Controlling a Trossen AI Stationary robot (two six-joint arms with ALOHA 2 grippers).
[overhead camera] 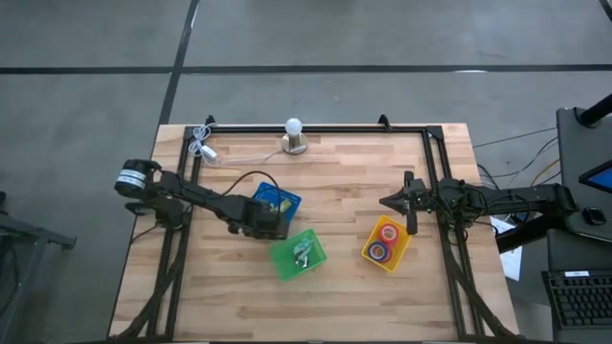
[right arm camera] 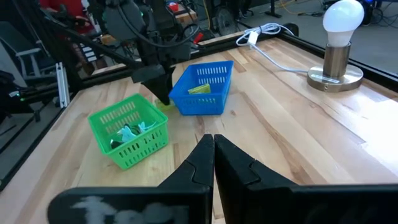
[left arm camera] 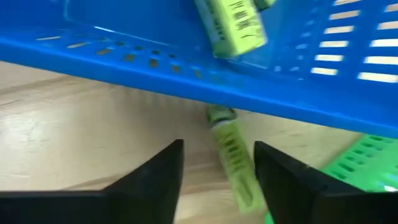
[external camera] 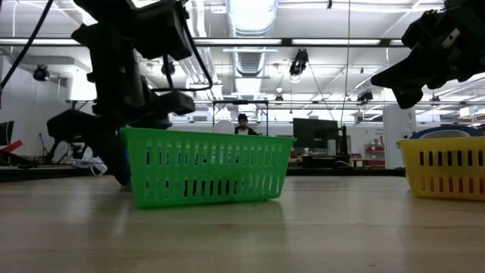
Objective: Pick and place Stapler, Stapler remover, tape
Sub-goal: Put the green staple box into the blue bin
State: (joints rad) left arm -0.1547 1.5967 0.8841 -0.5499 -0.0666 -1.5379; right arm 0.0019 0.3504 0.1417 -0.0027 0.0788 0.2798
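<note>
The left end effector (left arm camera: 217, 171) is open, low beside the blue bin (overhead camera: 277, 203), its fingers either side of a green stapler (left arm camera: 235, 158) lying on the table (overhead camera: 335, 182). The right end effector (right arm camera: 213, 149) hovers closed near the yellow bin (overhead camera: 368, 252) holding the tape (overhead camera: 386, 240).

A lamp (overhead camera: 295, 136) with a round white bulb stands at the table's (overhead camera: 335, 182) far edge. Its white cable (overhead camera: 205, 143) lies coiled at the far-left corner.
</note>
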